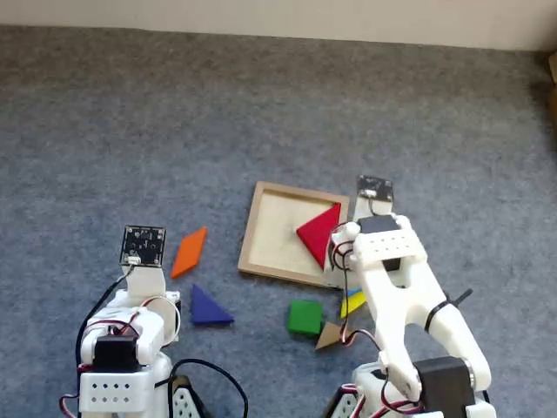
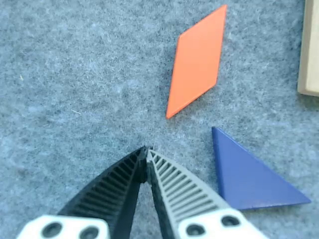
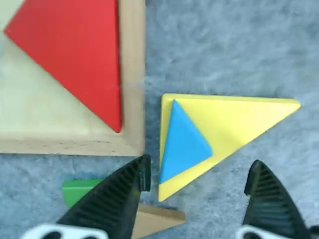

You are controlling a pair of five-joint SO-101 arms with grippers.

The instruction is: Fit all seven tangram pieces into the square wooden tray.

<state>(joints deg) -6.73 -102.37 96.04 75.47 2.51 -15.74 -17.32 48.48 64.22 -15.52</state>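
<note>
1. High view: I see the square wooden tray [image 1: 251, 237] mid-table on the grey carpet [image 1: 130, 131], with the red triangle [image 1: 320, 231] inside at its right side. The orange parallelogram [image 1: 189, 252] and dark blue triangle [image 1: 207, 307] lie left of the tray. The green square [image 1: 305, 317], tan triangle [image 1: 329, 336] and yellow triangle [image 1: 352, 302] lie just below it.
2. Left wrist view: my left gripper [image 2: 146, 151] has its fingers pressed together on nothing, above bare carpet. It is near the orange parallelogram [image 2: 197, 60] and dark blue triangle [image 2: 244, 172] and touches neither.
3. Right wrist view: my right gripper [image 3: 200, 169] is spread wide at the yellow triangle [image 3: 239, 117]. That piece lies just outside the tray rim [image 3: 132, 74], with a light blue triangle [image 3: 182, 142] lying on top of it.
</note>
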